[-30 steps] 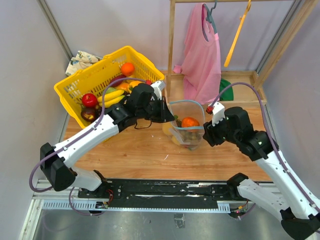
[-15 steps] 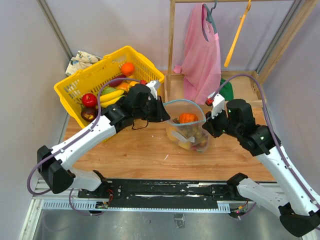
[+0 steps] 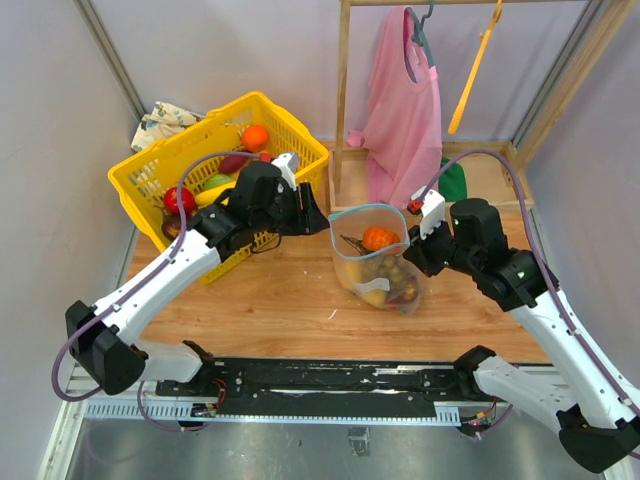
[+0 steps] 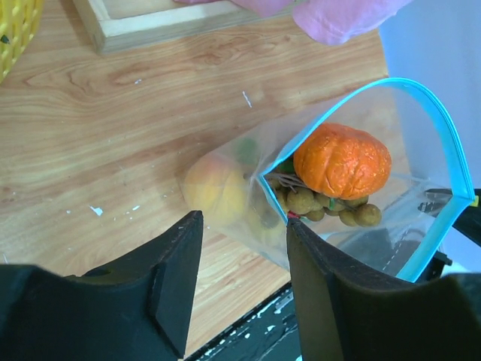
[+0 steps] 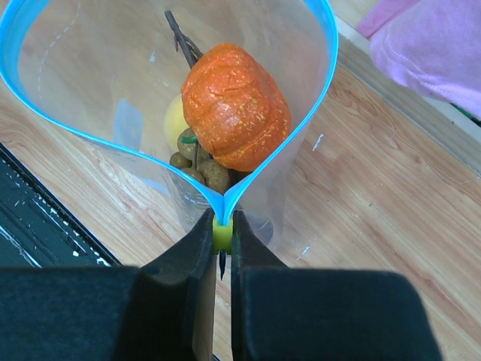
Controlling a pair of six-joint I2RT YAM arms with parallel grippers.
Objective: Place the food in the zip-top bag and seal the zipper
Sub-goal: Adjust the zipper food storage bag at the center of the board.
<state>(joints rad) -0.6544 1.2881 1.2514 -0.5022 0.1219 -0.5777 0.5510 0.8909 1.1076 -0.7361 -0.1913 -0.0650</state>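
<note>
The clear zip-top bag (image 3: 385, 275) stands open on the wooden table, its blue zipper (image 3: 365, 207) forming a wide loop. Food lies inside it: an orange pumpkin-like fruit (image 5: 237, 105), a brownish grape cluster (image 5: 199, 169) and a yellow fruit (image 4: 214, 188). My right gripper (image 5: 222, 235) is shut on the yellow-green slider at the right end of the zipper (image 5: 135, 154). It holds that corner up, seen in the top view with the right gripper (image 3: 411, 250). My left gripper (image 4: 240, 256) stands open just left of the bag's other corner, nothing between its fingers; in the top view the left gripper (image 3: 317, 224) is beside the rim.
A yellow basket (image 3: 150, 165) with more toy fruit stands at the back left, with a folded cloth (image 3: 160, 122) behind it. A wooden rack (image 3: 343, 100) with a pink garment (image 3: 405, 100) rises behind the bag. Grey walls close both sides.
My left gripper let go of the bag's left corner, opened and drew back to the left. My right gripper closed on the zipper's end, and the bag slumped toward the right.
</note>
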